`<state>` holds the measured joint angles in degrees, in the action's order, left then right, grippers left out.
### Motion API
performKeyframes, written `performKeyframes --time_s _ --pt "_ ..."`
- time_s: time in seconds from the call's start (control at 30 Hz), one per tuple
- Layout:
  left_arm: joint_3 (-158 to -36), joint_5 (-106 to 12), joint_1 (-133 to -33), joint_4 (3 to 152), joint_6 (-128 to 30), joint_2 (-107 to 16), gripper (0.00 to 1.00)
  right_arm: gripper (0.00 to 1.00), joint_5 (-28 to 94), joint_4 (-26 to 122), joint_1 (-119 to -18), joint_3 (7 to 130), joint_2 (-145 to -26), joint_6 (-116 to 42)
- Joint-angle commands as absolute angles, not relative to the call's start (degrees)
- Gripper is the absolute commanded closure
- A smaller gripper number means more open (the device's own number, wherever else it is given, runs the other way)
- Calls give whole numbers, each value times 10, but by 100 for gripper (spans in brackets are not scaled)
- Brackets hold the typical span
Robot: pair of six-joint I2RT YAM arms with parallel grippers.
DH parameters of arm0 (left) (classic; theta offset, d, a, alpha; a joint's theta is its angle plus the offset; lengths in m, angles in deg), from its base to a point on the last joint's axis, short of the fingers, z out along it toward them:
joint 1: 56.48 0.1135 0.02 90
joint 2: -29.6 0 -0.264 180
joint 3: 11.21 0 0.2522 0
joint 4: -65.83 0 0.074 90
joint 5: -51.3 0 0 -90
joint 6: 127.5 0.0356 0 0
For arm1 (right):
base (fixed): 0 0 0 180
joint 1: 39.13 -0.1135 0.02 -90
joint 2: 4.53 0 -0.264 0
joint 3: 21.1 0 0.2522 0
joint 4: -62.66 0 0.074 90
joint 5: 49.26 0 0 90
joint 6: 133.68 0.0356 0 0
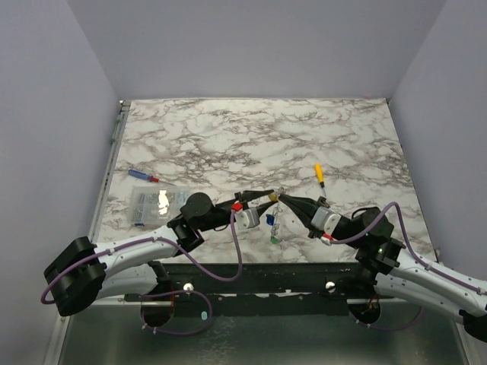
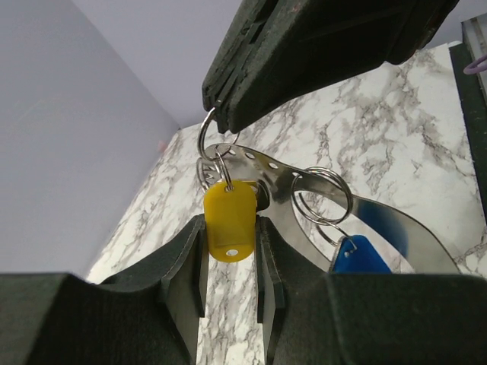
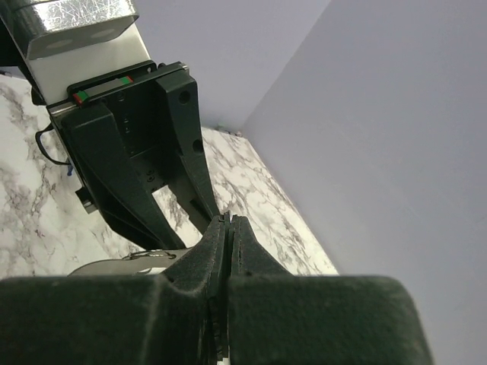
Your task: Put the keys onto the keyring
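Observation:
In the left wrist view a key with a yellow head (image 2: 230, 217) hangs between my left gripper's (image 2: 230, 232) fingers (image 2: 192, 251), which press on both of its sides. Above it my right gripper (image 2: 222, 114) is shut on the silver wire keyring (image 2: 204, 137). A flat silver band with holes (image 2: 293, 186) curves off to the right. Wire loops (image 2: 326, 196) beside it carry a blue-headed key (image 2: 356, 257). From above, the left gripper (image 1: 261, 199) and right gripper (image 1: 281, 198) meet tip to tip over the table's near middle. A blue key (image 1: 269, 219) and a green key (image 1: 275, 238) dangle below them. The right wrist view shows its gripper (image 3: 230, 219) pressed shut.
A clear plastic packet (image 1: 156, 204) lies behind the left arm. A slim blue-and-red stick (image 1: 143, 176) lies behind the packet. A yellow-handled item (image 1: 319, 173) lies behind the right gripper. Grey walls close in the marble table (image 1: 251, 137) on three sides.

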<state>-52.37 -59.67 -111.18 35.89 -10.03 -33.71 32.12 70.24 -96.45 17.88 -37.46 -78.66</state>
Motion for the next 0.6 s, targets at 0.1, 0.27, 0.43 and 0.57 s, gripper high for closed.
performKeyframes --time_s 0.1,0.27,0.43,0.57 --pt "-527 -535 -1108 357 -49 -313 100 99 319 718 -967 178 -373 -794" --pt "-528 -522 -1108 378 -16 -300 100 99 319 718 -967 177 -376 -796" --pt "-527 -506 -1108 385 5 -290 100 97 319 718 -967 176 -378 -798" --pt "-525 -495 -1108 385 16 -282 100 86 319 720 -967 175 -379 -798"
